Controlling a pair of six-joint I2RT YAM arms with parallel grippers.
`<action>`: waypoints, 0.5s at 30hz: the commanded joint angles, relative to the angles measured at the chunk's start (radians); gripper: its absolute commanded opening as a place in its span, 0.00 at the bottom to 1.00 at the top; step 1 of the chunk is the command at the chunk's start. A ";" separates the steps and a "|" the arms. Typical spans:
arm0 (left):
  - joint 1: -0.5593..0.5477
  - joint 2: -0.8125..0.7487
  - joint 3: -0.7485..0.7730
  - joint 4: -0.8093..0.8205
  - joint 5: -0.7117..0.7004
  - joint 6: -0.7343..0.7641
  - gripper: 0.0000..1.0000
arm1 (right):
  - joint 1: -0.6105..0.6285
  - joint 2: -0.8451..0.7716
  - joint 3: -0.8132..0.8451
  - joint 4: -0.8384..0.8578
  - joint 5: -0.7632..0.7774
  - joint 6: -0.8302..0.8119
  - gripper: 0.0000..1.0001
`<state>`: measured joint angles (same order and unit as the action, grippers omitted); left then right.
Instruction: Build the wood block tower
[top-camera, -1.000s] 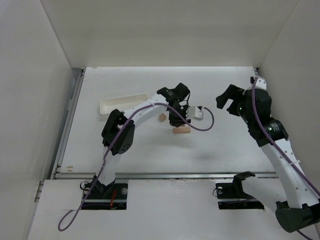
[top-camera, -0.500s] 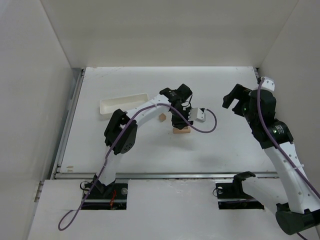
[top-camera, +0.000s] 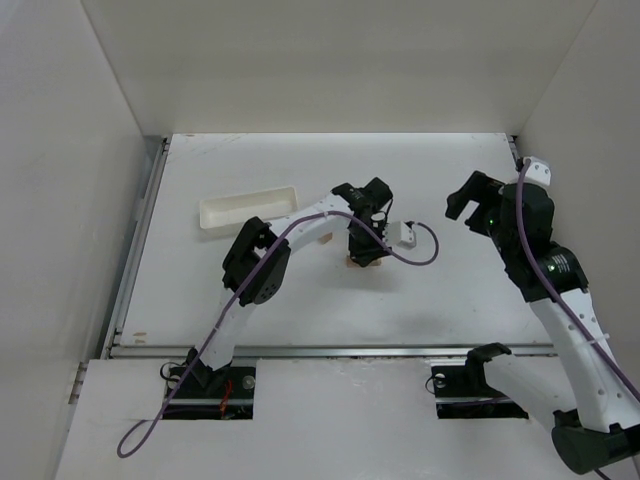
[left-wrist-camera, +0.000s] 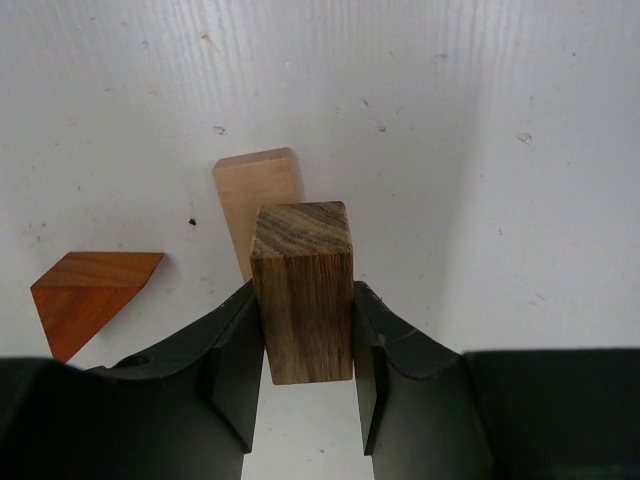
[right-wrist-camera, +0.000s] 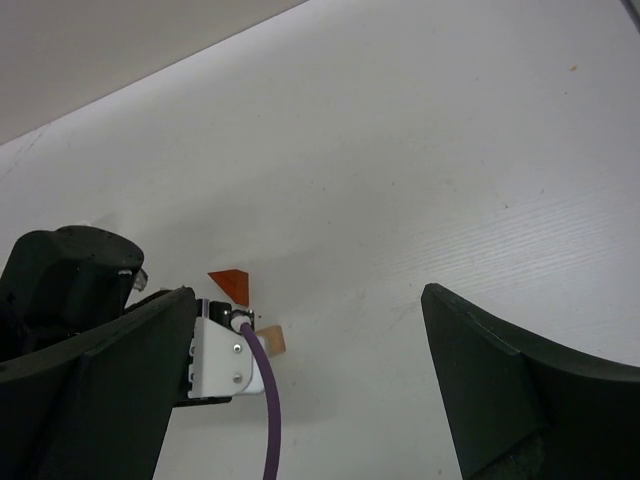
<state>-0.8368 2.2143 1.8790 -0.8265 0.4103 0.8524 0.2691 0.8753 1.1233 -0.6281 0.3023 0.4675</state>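
Wood block tower pieces (top-camera: 354, 263): sit mid-desk, under the L hand in top view, mostly hidden by it there. Three pieces seen in L wrist view:

1. Darker, grainy rectangular wood block (left-wrist-camera: 302, 290): clamped betw. the two black fingers (left-wrist-camera: 235, 360) of L hand (left-wrist-camera: 305, 305). Long axis runs across the fingers, end-grain face points sideways, in view of cam. Fingers press both long sides, no gap visible. So L hand = grasping this block.
2. Light tan rectangular wood block (left-wrist-camera: 258, 195): lies flat on the white desk (left-wrist-camera: 500, 150), directly past the held block. Its near end is covered by the held block. Cannot tell if the two touch or if the held one is just above it.
3. Orange-red triangular wood wedge (left-wrist-camera: 90, 295): flat on desk, to the left of the tan block in this view, apart from it, no contact. Near corner cut off by the L finger.

R wrist view: wedge and tan block both visible past the L arm's white cam mount (right-wrist-camera: 215, 360) and purple cable (right-wrist-camera: 268, 400), sep. from each other.

R hand (top-camera: 468, 196): fingers spread wide, nothing betw. them, i.e. released. Held above desk on the right side, well apart from all blocks.

Long white rectangular tray (top-camera: 247, 207): back-left of desk, beyond the L arm, well apart from the blocks. Contents not discernible.
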 joint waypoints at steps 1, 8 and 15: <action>0.001 -0.044 0.051 0.004 -0.010 -0.116 0.00 | -0.004 -0.027 -0.007 0.021 -0.015 -0.010 1.00; -0.008 -0.044 0.042 0.004 -0.056 -0.142 0.00 | -0.004 0.047 -0.054 0.002 -0.097 0.020 1.00; -0.018 -0.044 0.023 0.004 -0.110 -0.081 0.00 | -0.004 0.047 -0.063 0.038 -0.135 0.031 1.00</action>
<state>-0.8471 2.2143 1.8893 -0.8116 0.3183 0.7391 0.2691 0.9379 1.0477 -0.6296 0.1959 0.4870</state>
